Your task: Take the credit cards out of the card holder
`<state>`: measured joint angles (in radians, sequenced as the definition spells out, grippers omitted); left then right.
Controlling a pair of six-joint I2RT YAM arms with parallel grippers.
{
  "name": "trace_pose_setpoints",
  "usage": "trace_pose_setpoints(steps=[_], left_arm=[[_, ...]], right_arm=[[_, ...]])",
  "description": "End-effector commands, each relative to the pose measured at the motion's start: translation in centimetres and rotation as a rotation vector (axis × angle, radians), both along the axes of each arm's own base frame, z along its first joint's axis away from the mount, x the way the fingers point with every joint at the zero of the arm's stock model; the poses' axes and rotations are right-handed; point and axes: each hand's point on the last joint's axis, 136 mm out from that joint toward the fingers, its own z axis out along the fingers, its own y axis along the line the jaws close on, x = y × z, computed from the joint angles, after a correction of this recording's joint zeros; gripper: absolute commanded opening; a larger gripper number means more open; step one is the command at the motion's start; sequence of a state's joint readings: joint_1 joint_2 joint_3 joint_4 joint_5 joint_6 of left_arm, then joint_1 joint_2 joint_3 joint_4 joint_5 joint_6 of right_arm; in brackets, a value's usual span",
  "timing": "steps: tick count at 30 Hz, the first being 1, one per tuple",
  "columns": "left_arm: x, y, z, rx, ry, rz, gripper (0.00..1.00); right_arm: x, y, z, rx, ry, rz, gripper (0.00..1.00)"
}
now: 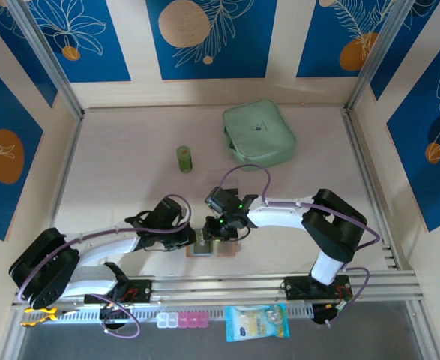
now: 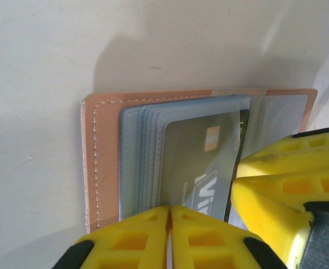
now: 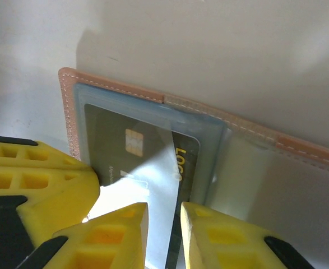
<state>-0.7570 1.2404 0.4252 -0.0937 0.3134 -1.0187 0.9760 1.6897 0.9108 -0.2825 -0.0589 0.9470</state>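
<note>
Pale table (image 1: 130, 172) enclosed by walls with blue printed panels. Card holder (image 2: 105, 162) lies open and flat at 6 o'clock on the table, close to the near edge and between the two arms. Its tan-pink leather faces down and its clear sleeves face up.

1. Credit card (image 2: 192, 151): dark, with a gold chip and pale lettering. It sits inside the top sleeve and projects partly from the sleeve's open side.
2. Left gripper (image 2: 168, 224): jaws fully together, fingertips over the sleeve stack. Whether a sleeve is pinched between them cannot be determined.
3. Right gripper (image 3: 163, 224): jaws set to a narrow gap. The card edge and a glossy sleeve run down into this gap; pad contact cannot be confirmed.
4. Mint-green case (image 1: 258, 135): at 1 o'clock from the holder, well apart, near the far wall.
5. Small green cylinder (image 1: 184, 158): at 11 o'clock from the holder.
</note>
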Motion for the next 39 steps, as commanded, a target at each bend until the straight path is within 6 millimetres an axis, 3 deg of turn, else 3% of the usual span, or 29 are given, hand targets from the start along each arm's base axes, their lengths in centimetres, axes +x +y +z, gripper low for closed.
trace_pose_setpoints(steps=[1,15,19,32,39], left_arm=[[-0.6,0.9,-0.8,0.044,0.034,0.003,0.11],[-0.1,0.8,1.0,0.015,-0.009,0.013,0.12],[0.2,1.0,1.3,0.036,-0.025,0.012,0.13],[-0.6,1.4,-0.6,0.066,0.026,-0.001,0.09],[-0.7,1.5,-0.8,0.072,0.033,-0.001,0.08]], right_arm=[[-0.2,-0.9,0.4,-0.044,-0.014,0.004,0.25],[-0.5,0.1,2.5,0.066,-0.020,0.000,0.25],[-0.7,0.2,2.1,0.075,-0.004,-0.007,0.25],[-1.1,0.7,0.6,0.096,0.043,-0.005,0.24],[-1.1,0.1,0.0,0.056,0.047,-0.017,0.27]])
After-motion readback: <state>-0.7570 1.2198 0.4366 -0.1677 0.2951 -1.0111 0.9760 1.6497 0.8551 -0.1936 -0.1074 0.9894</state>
